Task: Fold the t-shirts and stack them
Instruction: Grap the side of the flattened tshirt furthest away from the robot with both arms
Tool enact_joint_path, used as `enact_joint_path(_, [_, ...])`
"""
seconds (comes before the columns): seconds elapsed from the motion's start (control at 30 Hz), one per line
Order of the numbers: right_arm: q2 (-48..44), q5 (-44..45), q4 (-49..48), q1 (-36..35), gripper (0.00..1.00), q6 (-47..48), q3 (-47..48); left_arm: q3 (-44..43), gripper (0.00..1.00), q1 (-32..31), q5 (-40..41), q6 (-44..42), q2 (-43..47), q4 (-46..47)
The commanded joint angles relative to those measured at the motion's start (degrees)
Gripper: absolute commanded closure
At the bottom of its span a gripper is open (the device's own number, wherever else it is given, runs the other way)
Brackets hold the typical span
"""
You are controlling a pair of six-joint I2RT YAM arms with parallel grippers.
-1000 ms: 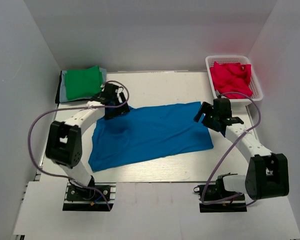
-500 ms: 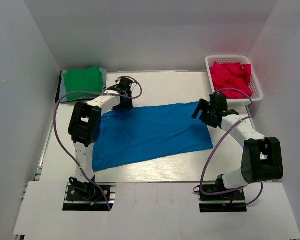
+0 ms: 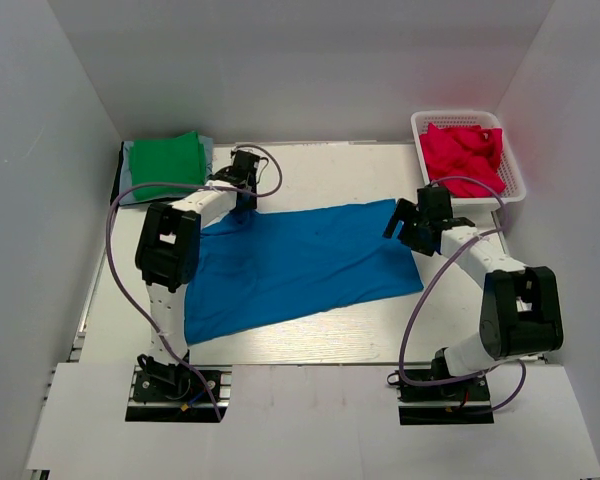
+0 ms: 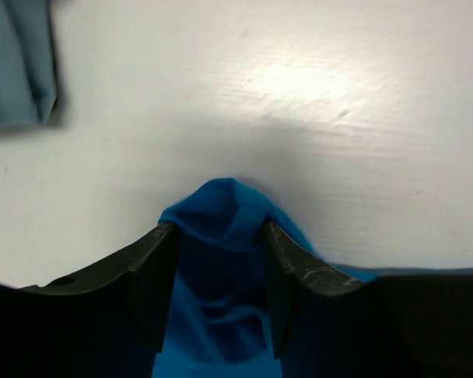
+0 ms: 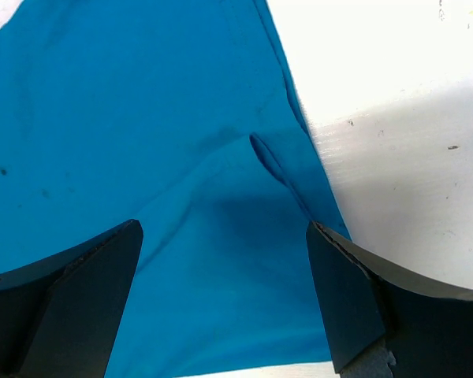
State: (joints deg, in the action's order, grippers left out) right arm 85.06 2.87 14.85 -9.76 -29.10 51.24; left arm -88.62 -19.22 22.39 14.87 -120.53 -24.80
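Observation:
A bright blue t-shirt (image 3: pixel 300 260) lies spread flat across the middle of the table. My left gripper (image 3: pixel 242 188) is at its far left corner, closing on a bunched peak of the blue cloth (image 4: pixel 221 209) between its fingers (image 4: pixel 162 268). My right gripper (image 3: pixel 405 222) is open just above the shirt's right edge; the right wrist view shows blue cloth (image 5: pixel 142 118) with a small fold under its spread jaws. A folded green t-shirt (image 3: pixel 165 162) lies on grey and dark ones at the far left. Crimson-pink t-shirts (image 3: pixel 462 155) lie crumpled in the basket.
A white mesh basket (image 3: pixel 460 115) stands at the far right corner. The edge of the grey folded cloth (image 4: pixel 16 63) lies just left of my left gripper. White walls close in the table on three sides. Bare white table (image 5: pixel 394 94) shows right of the shirt.
My left arm has come down and its gripper has moved toward the far side to the shirt's corner. My right gripper has shifted slightly toward the far side.

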Motion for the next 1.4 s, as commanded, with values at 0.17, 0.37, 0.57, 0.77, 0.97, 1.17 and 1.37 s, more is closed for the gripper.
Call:
enact_joint_path(0.17, [1.07, 1.78, -0.35, 0.27, 0.1, 2.2, 3.07, 2.05, 1.0, 0.33, -13.5, -19.6, -0.75, 23.64])
enact_joint_path(0.37, [1.17, 1.78, 0.0, 0.27, 0.1, 2.47, 3.25, -0.96, 1.0, 0.33, -22.63, -29.61, -4.71, 25.65])
enact_joint_path(0.57, [1.87, 0.03, -0.09, 0.09, 0.1, 3.52, 3.25, -0.4, 0.58, 0.85, -28.48, -34.04, -3.13, 26.48])
enact_joint_path(0.77, [2.04, -1.64, -0.7, -0.09, 0.1, 3.7, 3.34, -3.85, 0.0, 0.85, -19.94, -24.37, -0.68, 21.11])
enact_joint_path(0.97, [3.36, -2.26, -0.79, -0.26, 0.1, 3.7, 4.3, 6.86, 0.0, 0.85, -22.13, -14.61, 9.42, 17.94])
enact_joint_path(1.17, [3.89, -1.91, -0.97, -0.17, 0.1, 3.7, 5.27, 19.86, 0.0, -0.55, -24.68, -13.91, 16.02, 18.11])
enact_joint_path(1.37, [3.98, -2.26, -0.44, 0.0, 0.1, 3.88, 4.92, 15.69, 0.0, -1.08, -23.37, -15.84, 12.17, 15.66])
